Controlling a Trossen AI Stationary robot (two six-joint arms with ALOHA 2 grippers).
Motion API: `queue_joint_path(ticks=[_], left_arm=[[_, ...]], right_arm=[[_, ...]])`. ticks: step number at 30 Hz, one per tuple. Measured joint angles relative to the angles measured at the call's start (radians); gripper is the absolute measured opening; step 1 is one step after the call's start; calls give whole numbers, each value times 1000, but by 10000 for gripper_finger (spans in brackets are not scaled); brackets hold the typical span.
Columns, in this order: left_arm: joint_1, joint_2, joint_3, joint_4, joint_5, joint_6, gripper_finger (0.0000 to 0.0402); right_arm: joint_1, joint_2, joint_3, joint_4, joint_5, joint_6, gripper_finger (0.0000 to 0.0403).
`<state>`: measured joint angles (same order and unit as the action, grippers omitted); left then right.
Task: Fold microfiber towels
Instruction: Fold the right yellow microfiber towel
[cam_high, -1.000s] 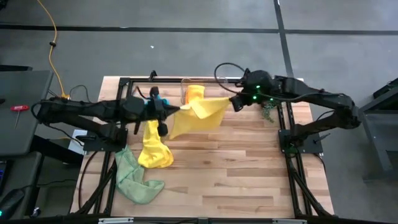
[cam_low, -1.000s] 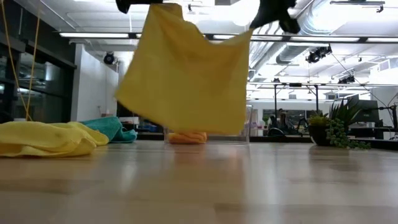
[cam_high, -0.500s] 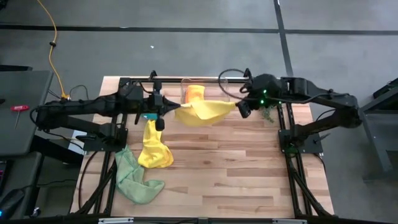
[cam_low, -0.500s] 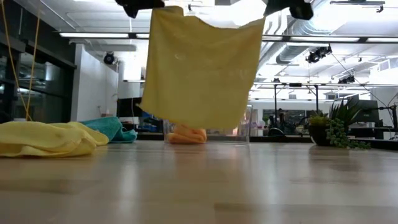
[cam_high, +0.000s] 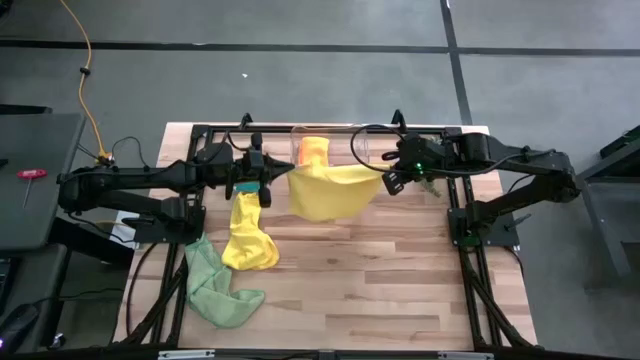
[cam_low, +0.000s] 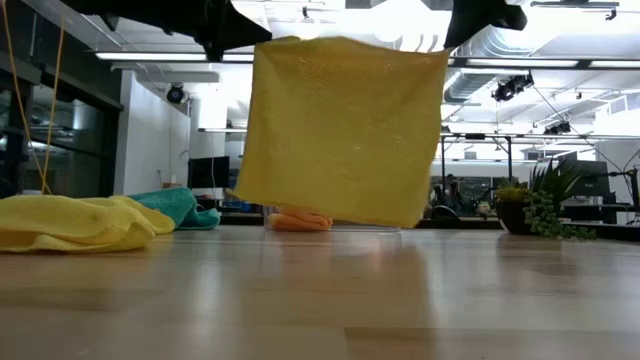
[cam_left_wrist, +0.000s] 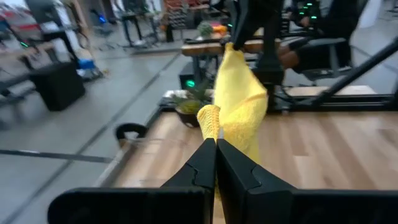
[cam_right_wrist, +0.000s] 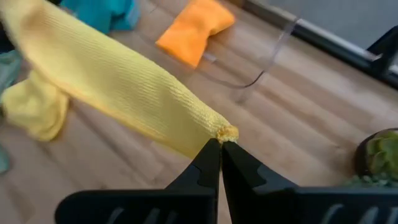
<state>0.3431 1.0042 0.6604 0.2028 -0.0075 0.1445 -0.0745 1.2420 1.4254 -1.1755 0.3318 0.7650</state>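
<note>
Between the two arms, above the bench (cam_high: 400, 290), a yellow towel (cam_high: 325, 192) hangs spread flat, the left pincer (cam_high: 268, 182) and right pincer (cam_high: 390, 180) each clamped on a top corner, likely stretching it square for folding.

No readable text, labels, brands, numbers or signs anywhere.
</note>
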Motion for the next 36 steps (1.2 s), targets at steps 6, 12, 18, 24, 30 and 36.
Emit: queue_joint_path(ticks=[6,12,18,24,30,36], left_arm=[[91,0,0,26,6,42,0],[91,3,-12,14,30,-41,0],[-19,4,-134,40,19,-160,0],[-188,4,-272,143,-95,-344,0],[-350,4,-326,169,-261,-500,0],[-501,45,-344,172,-389,-635,0]], right_arm=[[-48,1,0,3,67,-29,0],[-3,23,0,-4,10,-21,0],[107,104,0,-22,-26,68,0],[227,213,0,-47,-131,192,0],[323,331,0,-69,-242,265,0],[380,443,0,-54,-319,293,0]])
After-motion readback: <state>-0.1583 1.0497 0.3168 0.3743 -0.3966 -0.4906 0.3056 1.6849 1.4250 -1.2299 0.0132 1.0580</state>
